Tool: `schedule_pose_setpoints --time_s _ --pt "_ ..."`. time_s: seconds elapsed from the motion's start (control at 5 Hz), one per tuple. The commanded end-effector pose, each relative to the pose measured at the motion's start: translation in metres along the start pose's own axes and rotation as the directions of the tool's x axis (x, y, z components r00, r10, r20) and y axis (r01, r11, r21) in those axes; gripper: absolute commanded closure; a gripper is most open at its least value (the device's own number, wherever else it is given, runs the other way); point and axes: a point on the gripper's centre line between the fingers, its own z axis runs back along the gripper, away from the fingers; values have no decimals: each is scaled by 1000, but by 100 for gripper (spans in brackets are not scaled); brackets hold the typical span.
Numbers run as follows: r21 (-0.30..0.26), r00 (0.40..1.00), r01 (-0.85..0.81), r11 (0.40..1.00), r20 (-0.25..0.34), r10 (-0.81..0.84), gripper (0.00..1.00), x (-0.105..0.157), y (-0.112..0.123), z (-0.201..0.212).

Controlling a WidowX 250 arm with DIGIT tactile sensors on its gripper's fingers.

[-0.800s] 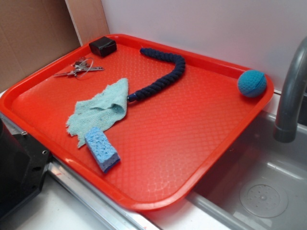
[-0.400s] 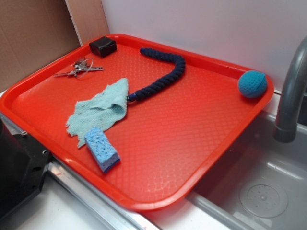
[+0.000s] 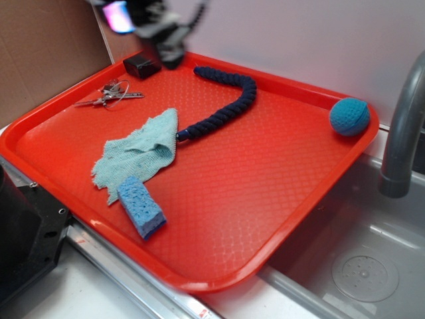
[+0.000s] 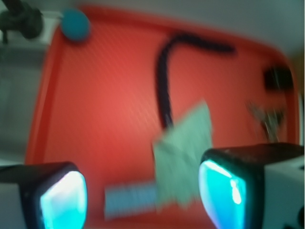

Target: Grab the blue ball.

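The ball (image 3: 349, 116) lies in the tray (image 3: 279, 226) corner at about 2 o'clock, touching the rim. It looks knitted, so I judge it light, soft and not slippery; it can roll away. I would take it across its middle, from above. My claw (image 4: 143, 193) is released, with the pads (image 4: 63, 200) wide apart and nothing between them. It hangs blurred over the opposite corner, at about 11 o'clock, well apart from the ball.
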Motion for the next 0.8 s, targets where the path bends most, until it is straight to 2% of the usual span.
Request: schedule_pose_setpoints --time_s 0.0,0.2,0.4,0.6 --pt "-184 971 226 957 120 -206 0 45 -17 -6" --pt "-184 971 226 957 120 -206 0 45 -17 -6" --pt "-77 952 290 954 121 -280 0 65 -23 -45" --pt "-39 914 374 927 185 -361 0 83 -43 -64"
